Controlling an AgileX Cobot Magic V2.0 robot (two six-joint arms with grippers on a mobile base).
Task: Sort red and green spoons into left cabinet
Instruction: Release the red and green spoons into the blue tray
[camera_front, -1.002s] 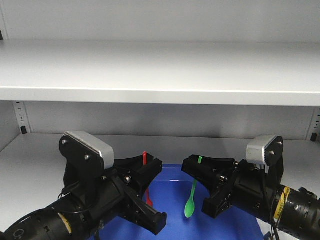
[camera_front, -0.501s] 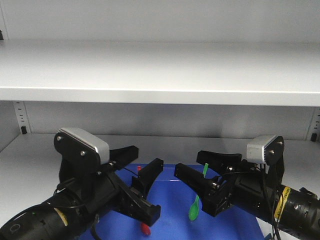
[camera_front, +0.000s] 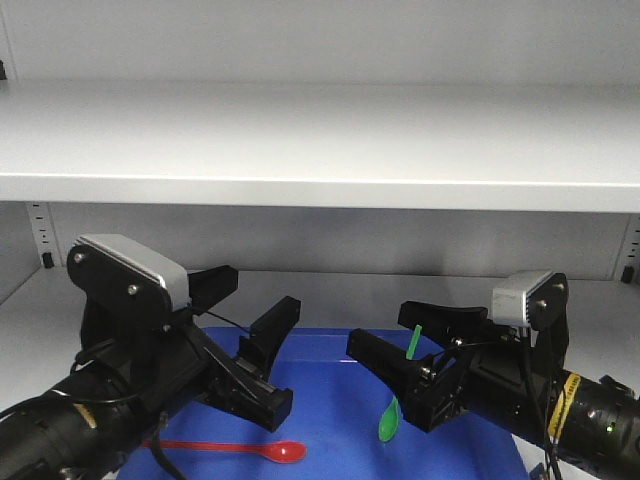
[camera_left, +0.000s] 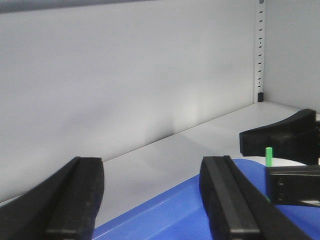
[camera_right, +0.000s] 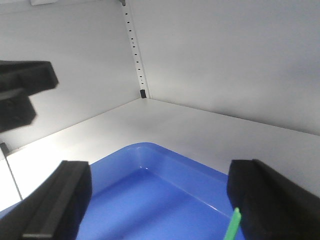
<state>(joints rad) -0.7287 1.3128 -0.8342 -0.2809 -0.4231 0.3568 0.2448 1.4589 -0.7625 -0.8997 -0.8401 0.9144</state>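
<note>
Cabinet (camera_front: 320, 150) first: light grey metal, flat shelves, perforated side rails w/ black clips at the back corners. Both arms reach in over its lower shelf (camera_front: 60, 300), where a blue tray (camera_front: 330, 400) sits; tray is glossy plastic w/ a rounded raised rim.

Progress, judging by how things lie: roughly half done. Red spoon (camera_front: 225, 448) lies flat on the tray floor, handle running left, small oval bowl at the right end, free of any grip, so that one looks placed. Green spoon (camera_front: 398, 395) isn't flat yet: it stands nearly upright, bowl resting on the tray, thin handle tip poking up, seemingly at the right gripper (camera_front: 400, 355). What's left is getting the green one flat and pulling both arms out.

Left gripper (camera_front: 250, 325): fingers spread wide, nothing between them; wrist view shows only shelf and tray rim in the gap. Right gripper's fingers also look well apart in its wrist view, w/ the green handle tip near one side, so it's not pinched, just resting against a finger
</note>
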